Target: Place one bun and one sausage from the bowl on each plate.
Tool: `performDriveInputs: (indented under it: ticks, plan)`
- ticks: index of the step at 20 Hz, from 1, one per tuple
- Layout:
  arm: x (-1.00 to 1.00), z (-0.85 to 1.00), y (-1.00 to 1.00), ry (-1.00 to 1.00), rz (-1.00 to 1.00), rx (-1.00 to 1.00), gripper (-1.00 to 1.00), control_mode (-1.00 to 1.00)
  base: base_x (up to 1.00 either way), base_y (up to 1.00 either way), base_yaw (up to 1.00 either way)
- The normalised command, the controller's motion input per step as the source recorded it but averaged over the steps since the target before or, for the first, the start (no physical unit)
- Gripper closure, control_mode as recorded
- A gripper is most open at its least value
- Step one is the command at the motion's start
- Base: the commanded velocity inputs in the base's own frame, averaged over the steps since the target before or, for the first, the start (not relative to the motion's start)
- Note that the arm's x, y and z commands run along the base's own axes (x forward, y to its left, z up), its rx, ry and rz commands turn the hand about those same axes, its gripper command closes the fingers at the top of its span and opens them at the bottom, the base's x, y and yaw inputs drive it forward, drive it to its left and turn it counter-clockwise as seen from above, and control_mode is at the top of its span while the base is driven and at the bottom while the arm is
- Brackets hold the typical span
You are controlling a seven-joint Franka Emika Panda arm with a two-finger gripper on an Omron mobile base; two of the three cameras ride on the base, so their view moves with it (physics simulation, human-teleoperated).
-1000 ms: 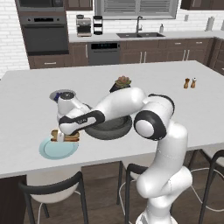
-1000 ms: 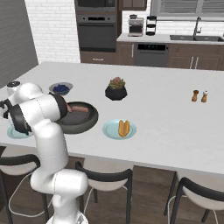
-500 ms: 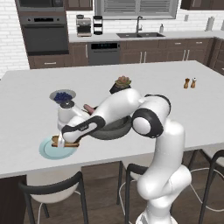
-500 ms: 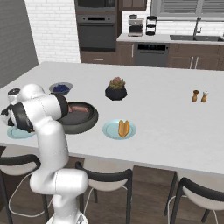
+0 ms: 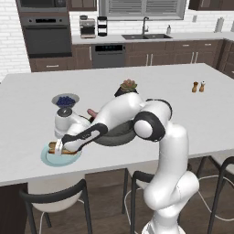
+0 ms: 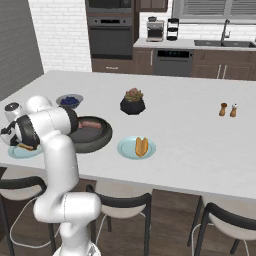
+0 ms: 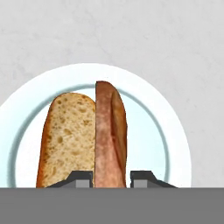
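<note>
Right now my gripper [image 7: 111, 177] holds the sausage [image 7: 110, 131] between its fingertips [image 7: 81, 178], low over the pale blue plate [image 7: 175, 144]. Smooth, reddish-brown and slender, it lies touching the thicker, porous, golden-tan bun [image 7: 65, 135] on that glossy round plate.

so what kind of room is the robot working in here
A rendered home kitchen, it seems. A built-in wall oven, a sink with a faucet and a coffee maker stand along the back counter, and the arm works at a white island with stools along the near side.
</note>
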Motion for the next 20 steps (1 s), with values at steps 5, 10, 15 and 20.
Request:
performDriveInputs:
  ticks: [5, 10, 15, 20]
  plan:
    - [0.00, 0.00, 0.00, 0.00, 0.00, 0.00, -1.00, -1.00, 0.00, 0.00, 0.00]
    - [0.07, 0.01, 0.00, 0.00, 0.00, 0.00, -1.00, -1.00, 0.00, 0.00, 0.00]
    - [0.00, 0.12, 0.00, 0.00, 0.00, 0.00, -1.00, -1.00, 0.00, 0.00, 0.00]
    - [0.00, 0.48, -0.09, 0.00, 0.00, 0.01, -1.00, -1.00, 0.00, 0.00, 0.00]
